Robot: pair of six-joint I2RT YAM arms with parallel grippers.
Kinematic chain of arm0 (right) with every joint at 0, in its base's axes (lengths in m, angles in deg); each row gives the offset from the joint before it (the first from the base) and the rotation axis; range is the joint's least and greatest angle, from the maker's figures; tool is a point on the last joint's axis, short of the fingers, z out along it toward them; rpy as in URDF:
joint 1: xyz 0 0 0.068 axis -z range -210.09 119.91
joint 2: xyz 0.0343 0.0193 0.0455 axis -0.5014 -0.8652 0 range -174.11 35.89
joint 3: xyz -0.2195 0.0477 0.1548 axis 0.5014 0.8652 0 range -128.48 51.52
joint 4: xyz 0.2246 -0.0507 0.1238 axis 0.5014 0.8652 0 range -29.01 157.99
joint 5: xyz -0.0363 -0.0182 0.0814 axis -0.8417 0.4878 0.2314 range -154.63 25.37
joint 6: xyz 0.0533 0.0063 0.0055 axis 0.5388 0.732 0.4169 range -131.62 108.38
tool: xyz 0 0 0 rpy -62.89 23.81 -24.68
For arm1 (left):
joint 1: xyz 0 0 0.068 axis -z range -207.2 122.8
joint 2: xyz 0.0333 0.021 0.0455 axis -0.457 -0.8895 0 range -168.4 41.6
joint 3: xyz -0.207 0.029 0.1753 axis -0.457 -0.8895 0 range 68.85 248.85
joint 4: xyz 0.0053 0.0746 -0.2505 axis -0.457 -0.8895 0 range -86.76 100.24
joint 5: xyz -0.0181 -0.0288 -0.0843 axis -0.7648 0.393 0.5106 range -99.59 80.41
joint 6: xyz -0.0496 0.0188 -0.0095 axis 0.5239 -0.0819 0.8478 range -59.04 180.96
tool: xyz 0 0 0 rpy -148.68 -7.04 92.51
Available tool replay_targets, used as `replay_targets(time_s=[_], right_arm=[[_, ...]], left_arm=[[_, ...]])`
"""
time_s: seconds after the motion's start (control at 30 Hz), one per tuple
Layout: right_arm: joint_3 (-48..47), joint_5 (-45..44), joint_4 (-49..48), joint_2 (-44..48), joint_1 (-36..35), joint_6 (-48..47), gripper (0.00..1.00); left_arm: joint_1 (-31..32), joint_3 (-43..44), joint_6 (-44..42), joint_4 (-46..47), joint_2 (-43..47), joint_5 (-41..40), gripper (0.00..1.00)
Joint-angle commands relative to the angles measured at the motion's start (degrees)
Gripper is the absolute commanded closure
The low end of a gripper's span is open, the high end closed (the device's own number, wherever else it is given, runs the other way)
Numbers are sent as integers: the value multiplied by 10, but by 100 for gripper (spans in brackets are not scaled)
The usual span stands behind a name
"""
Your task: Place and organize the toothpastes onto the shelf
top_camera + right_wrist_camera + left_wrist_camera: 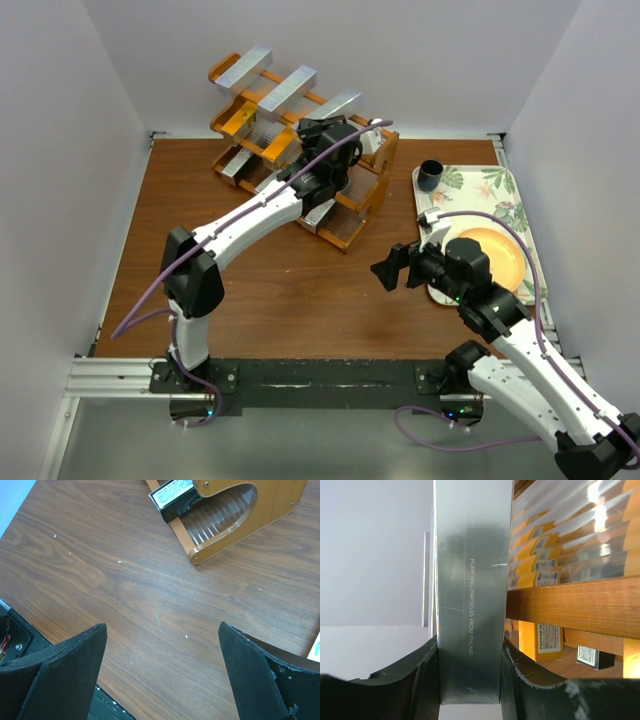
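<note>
Worktop (290,290), brown wood, items as found:

- Shelf (350,232): three stepped tiers, orange-brown wood with clear ribbed panels; stands near the middle of the far edge, set at an angle to it
- Silver cartons (245,68): on the top tier, lying across it side by side, ends jutting past the shelf toward the far edge
- Orange cartons (540,635): on the lower tiers, seen through the ribbed panels in the left wrist view; a dark-ended carton (172,497) lies on the lowest tier, its end at the shelf's front
- Left claw (470,680): over the right half of the shelf, clamped on a held carton (470,580), silver, gripped by its long sides, just beside a shelf rail; whether it rests on the shelf cannot be told
- Right claw (162,672): fingers wide apart, nothing between them, above bare worktop near the shelf's near corner
- Tray (500,190): leaf-patterned, along the right edge; carries a dark cup (430,175) at its far left corner and an orange plate (495,255)
</note>
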Motion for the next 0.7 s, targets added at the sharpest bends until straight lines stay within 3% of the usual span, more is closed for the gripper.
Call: replay_targets(time_s=[0.0,0.67], right_arm=[[5,-4,-15,4,-1,-7,2],[6,-5,-16,5,0,-6,2]], left_arm=[[-4,31,-30,45,-1,-31,58],[11,40,-22,34,2,-17,34]])
